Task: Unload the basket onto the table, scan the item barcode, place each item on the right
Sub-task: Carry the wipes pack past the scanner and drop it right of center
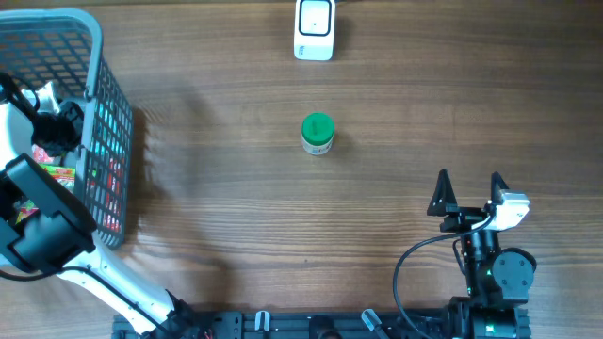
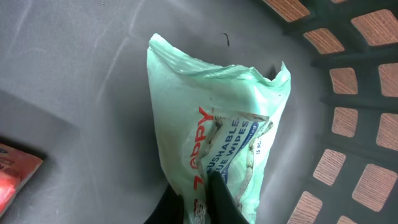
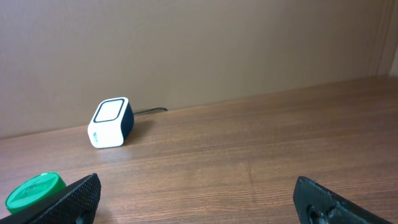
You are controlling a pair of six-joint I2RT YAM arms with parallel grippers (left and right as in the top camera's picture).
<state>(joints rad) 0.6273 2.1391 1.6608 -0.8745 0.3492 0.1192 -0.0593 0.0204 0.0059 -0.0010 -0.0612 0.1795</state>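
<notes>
One grey basket (image 1: 94, 56), one white scanner (image 1: 315, 28), one green-lidded jar (image 1: 317, 133), one pack of wipes (image 2: 217, 124); red packets (image 2: 15, 174) too hidden to count.

From the left wrist, the left hand (image 2: 198, 202) shows only as dark fingertips at the lower edge, which also cuts off the wipes pack (image 2: 217, 124). Creases break up the pack's print. A red packet (image 2: 15, 177) is cut by the left edge, blurred. Overhead, the basket (image 1: 94, 56) runs off the left edge. The jar (image 1: 317, 134) label is too small to read.
</notes>
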